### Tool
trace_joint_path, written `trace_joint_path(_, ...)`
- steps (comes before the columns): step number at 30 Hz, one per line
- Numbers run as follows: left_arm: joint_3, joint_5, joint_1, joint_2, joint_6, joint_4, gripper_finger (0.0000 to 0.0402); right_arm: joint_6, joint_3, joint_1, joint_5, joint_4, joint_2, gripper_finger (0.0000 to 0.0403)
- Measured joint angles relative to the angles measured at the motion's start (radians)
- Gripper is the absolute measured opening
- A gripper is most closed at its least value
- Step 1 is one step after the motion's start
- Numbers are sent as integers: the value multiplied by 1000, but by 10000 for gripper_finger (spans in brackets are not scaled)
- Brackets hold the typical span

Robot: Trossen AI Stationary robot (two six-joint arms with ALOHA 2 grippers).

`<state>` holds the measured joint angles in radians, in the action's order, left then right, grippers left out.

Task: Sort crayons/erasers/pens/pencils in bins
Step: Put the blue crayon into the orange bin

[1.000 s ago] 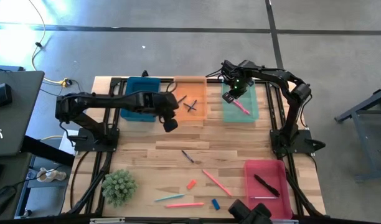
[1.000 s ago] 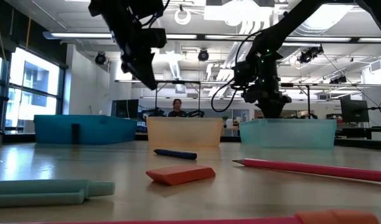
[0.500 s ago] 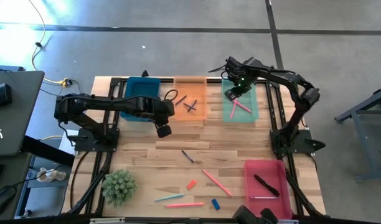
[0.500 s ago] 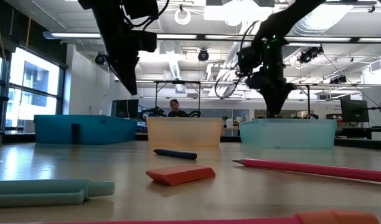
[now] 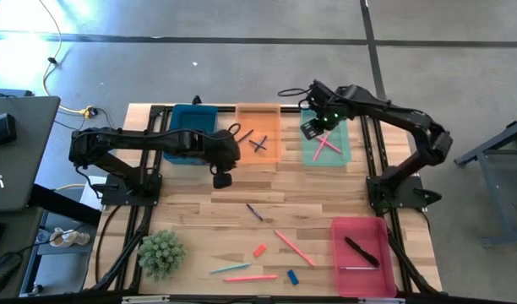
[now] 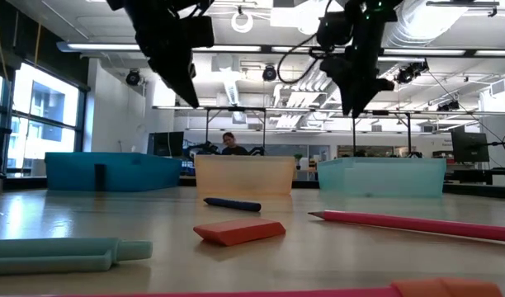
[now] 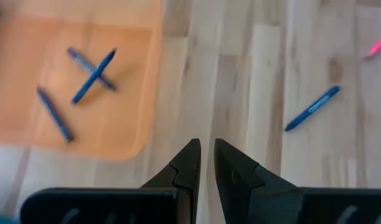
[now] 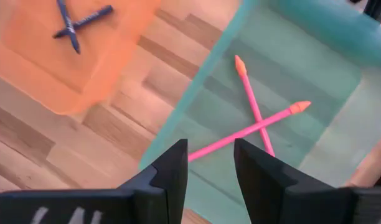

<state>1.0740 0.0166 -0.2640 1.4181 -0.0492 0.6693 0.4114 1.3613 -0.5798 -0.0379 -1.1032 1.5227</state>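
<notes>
My right gripper (image 5: pixel 312 129) (image 8: pixel 209 152) hangs open above the near left part of the light green-teal bin (image 5: pixel 339 156), where two salmon-pink pencils (image 8: pixel 253 127) lie crossed. My left gripper (image 5: pixel 222 179) (image 7: pixel 206 152) hovers nearly shut and holds nothing, over bare table in front of the orange bin (image 5: pixel 271 156), which holds three dark blue crayons (image 7: pixel 91 78). Another crayon (image 5: pixel 255 212) lies at mid-table. Nearer the front lie pink pencils (image 5: pixel 292 247), a light blue-green pen (image 5: pixel 231 268), an orange-red eraser (image 5: pixel 259 250) and a blue eraser (image 5: pixel 292 277). The red-pink bin (image 5: pixel 339 232) holds a black pen (image 5: pixel 361 250).
A dark blue-teal bin (image 5: pixel 178 156) stands left of the orange one at the far edge. A small green plant (image 5: pixel 161 253) sits at the near left corner. Black frame rails run along the table's left and right sides. The middle of the table is bare wood.
My right gripper has let go of a pink pencil, which now lies across the other one in the light green-teal bin, and has risen well above the bin. My left gripper has drifted a little toward the table's near left.
</notes>
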Motion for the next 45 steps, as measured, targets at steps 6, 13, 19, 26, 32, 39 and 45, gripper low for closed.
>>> trace_joint_path(6,0,-61,-4,0,-156,-58,61,66,1,78,-63,-15,-34,123)
trace_joint_path(13,0,-90,24,0,-279,-156,138,157,1,167,-67,-34,-38,123)
trace_joint_path(19,-1,-129,85,36,-328,-249,166,240,0,226,-111,-47,-38,123)
trace_joint_path(26,0,-101,177,119,-378,-278,150,337,-1,258,-149,-67,-38,123)
trace_joint_path(32,1,-91,233,190,-407,-292,139,385,-1,281,-153,-63,-38,123)
trace_joint_path(39,1,-88,253,293,-408,-303,140,404,-2,314,-168,-52,-38,123)
trace_joint_path(45,1,-91,254,388,-385,-331,136,449,-2,339,-191,-51,-38,123)
